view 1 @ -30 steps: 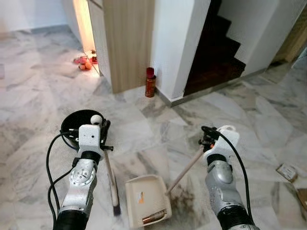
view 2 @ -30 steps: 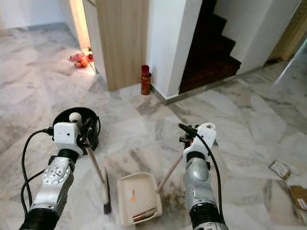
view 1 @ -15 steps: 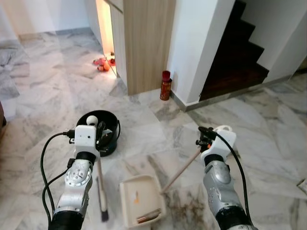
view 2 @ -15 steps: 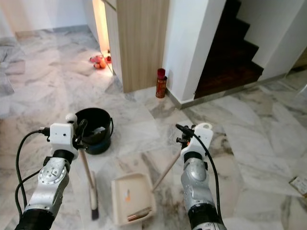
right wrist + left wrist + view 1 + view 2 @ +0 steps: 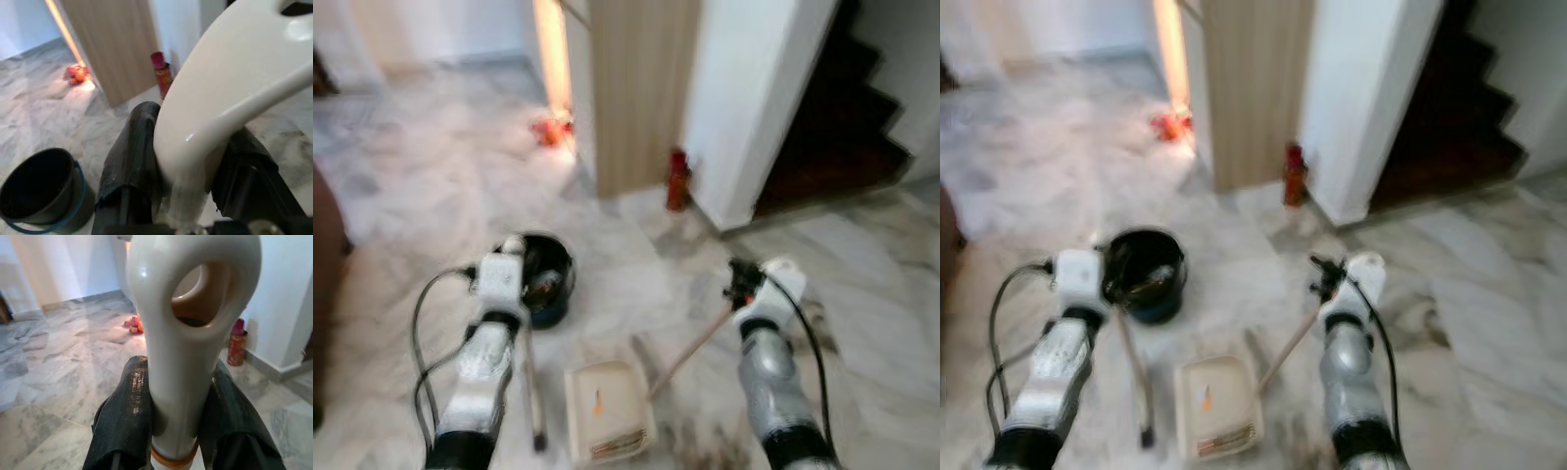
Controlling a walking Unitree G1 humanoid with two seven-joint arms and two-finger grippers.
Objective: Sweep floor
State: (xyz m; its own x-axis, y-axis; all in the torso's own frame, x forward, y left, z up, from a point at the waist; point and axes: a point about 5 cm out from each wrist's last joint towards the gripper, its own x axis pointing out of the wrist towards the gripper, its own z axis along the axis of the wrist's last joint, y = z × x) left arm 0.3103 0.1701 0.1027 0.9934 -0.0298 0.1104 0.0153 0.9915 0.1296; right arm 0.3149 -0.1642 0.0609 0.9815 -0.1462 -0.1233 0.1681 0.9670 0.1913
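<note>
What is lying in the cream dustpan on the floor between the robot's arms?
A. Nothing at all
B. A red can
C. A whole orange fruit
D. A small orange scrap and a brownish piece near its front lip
D: in the head views the dustpan holds a small orange scrap mid-pan and a brownish piece at its front lip.

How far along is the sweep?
Done: litter lies in the dustpan, a brown piece near its front edge. In hand: the left gripper is shut on the broom handle, the right gripper on the dustpan handle. Left: probably tipping the pan into the black bucket; blur hides any remaining floor debris.
</note>
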